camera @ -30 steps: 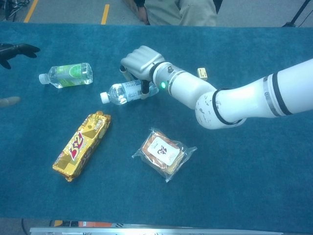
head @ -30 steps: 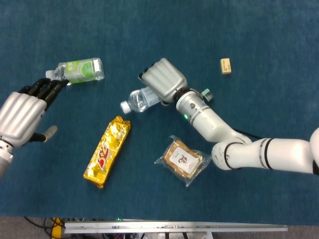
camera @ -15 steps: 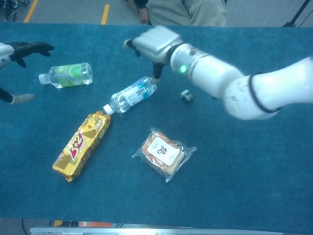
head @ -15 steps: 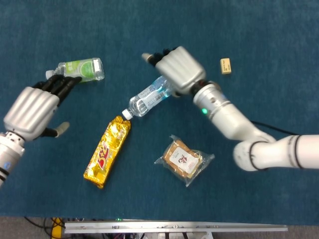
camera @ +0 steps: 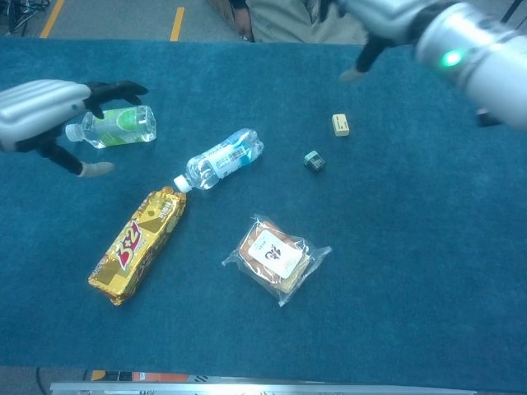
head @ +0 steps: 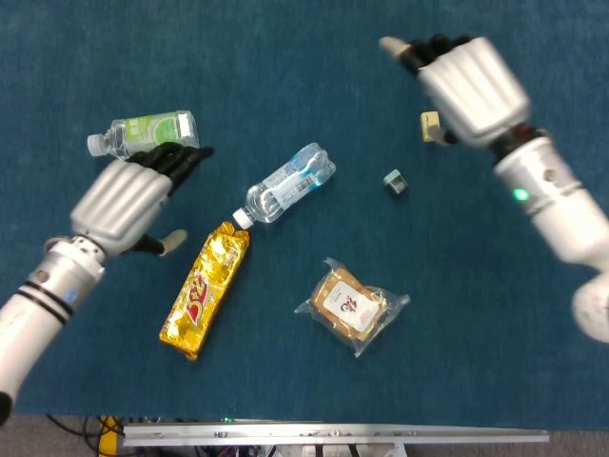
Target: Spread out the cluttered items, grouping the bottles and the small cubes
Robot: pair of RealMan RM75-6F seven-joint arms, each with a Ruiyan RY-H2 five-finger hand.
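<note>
Item count: 2 clear plastic bottles, the green-labelled bottle (head: 152, 132) far left and the blue-labelled bottle (head: 284, 185) centre. 2 small cubes: beige cube (head: 431, 126), dark grey cube (head: 395, 181). 1 gold foil snack bar (head: 205, 288). 1 clear-wrapped pastry packet (head: 351, 306).

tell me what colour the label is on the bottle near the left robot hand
Light green, on the clear bottle lying on its side by the left robot hand; it shows best in the chest view.

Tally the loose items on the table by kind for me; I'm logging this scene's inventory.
Bottles: 2 (green-label bottle, blue-label bottle)
Small cubes: 2 (beige cube, dark cube)
Snack packs: 2 (gold snack bar, clear-wrapped pastry)
Total: 6
</note>
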